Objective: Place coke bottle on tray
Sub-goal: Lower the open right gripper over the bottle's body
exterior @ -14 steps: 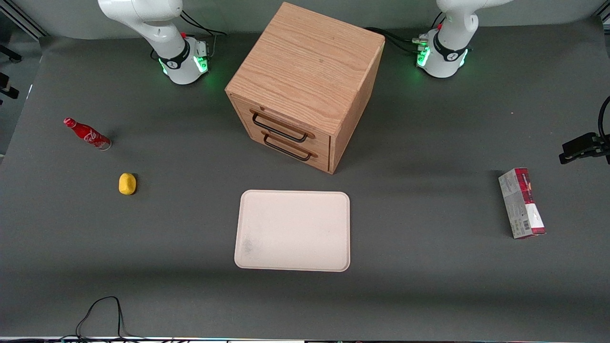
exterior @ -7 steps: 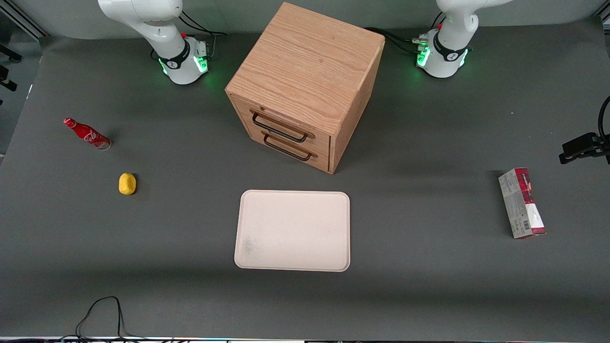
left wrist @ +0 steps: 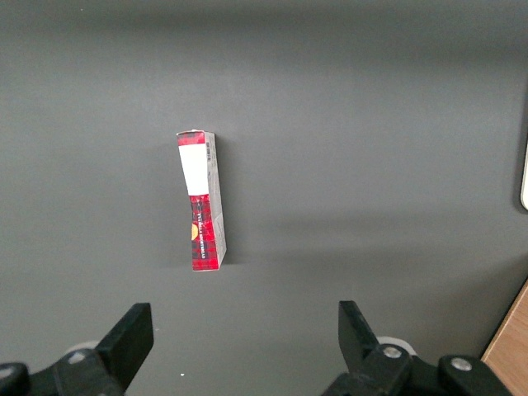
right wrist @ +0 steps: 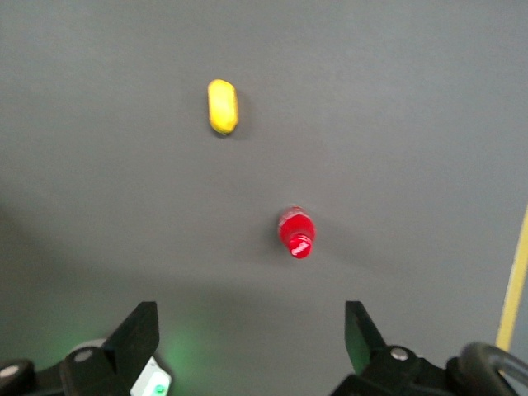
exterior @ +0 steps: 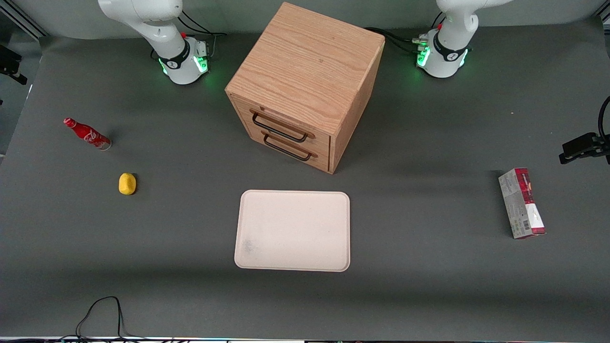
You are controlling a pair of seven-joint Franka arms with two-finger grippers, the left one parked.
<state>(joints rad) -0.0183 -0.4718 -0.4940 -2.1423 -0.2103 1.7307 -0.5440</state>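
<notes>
Gripper (right wrist: 247,338) spread, empty, high above table. Coke bottle (right wrist: 296,232) stands upright directly below and slightly ahead of it (cap facing wrist camera); tray (exterior: 292,230) well apart.

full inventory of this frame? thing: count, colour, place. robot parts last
coke bottle: 1, red, standing on the table toward the working arm's end, apart from everything
yellow lump: 1, yellow, on the table beside the bottle, nearer the front camera
tray: 1, cream, mid-table in front of the drawers, nothing on it
cabinet: 1, light wood, two drawers with dark handles, both shut, mid-table
carton: 1, red and grey, lying toward the parked arm's end
cable: 1, black, table edge nearest the front camera
table: 1, dark grey
gripper: 1, black fingers, open, high above the bottle, holding nothing
</notes>
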